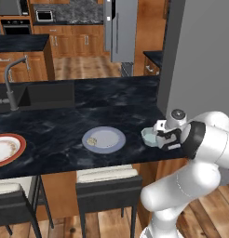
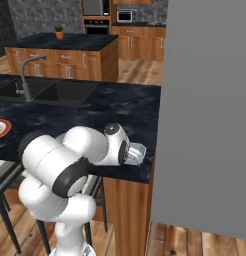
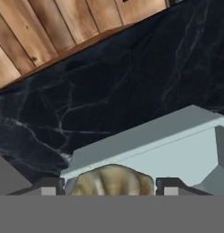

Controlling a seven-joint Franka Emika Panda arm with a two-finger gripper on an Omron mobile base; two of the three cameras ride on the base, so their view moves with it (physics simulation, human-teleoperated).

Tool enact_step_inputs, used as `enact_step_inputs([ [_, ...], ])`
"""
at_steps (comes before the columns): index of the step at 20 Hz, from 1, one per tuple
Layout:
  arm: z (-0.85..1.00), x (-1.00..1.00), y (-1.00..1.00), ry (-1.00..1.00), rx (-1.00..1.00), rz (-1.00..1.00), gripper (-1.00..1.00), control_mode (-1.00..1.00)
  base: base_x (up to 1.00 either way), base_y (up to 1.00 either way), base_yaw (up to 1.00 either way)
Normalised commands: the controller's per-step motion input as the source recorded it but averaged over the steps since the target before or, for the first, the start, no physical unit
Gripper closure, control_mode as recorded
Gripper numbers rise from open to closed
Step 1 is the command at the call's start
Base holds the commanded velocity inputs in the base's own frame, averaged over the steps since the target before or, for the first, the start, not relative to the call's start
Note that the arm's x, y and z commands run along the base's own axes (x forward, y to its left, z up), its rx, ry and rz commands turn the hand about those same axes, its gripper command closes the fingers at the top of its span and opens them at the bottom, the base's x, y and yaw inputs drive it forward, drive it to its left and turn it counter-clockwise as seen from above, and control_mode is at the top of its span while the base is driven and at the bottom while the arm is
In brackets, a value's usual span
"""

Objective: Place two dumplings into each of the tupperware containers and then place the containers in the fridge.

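I saw flat, even rendered light, soft shadows under the worktop (image 1: 65, 135), no glare, and slight blockiness throughout.

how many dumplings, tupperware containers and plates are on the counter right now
dumplings: 2, one on the round blue plate at, one between the gripper tips at
tupperware containers: 1, the one under the hand
plates: 2, the red-rimmed one and the round blue one
total: 5
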Motion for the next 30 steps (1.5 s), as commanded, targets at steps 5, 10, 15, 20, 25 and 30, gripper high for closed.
enact_step_inputs([
  [5,0.00,0.35,-0.03,0.00,0.00,-0.01,-1.00,-1.00,0.00,0.00,0.00],
  [10,0.06,0.40,0.00,-0.14,0.01,0.00,-1.00,-1.00,0.00,0.00,0.00],
  [15,0.47,-0.01,-0.23,-0.26,0.06,0.00,-1.00,-1.00,0.00,0.00,0.00],
  [20,0.98,-0.93,-0.19,-0.16,0.03,0.00,-1.00,-1.00,0.00,0.00,0.00],
  [25,1.00,-0.97,0.06,0.01,-0.05,0.08,-1.00,-1.00,0.00,0.00,0.00],
  [30,1.00,-0.72,0.33,0.13,-0.20,0.13,-1.00,-1.00,0.00,0.00,0.00],
])
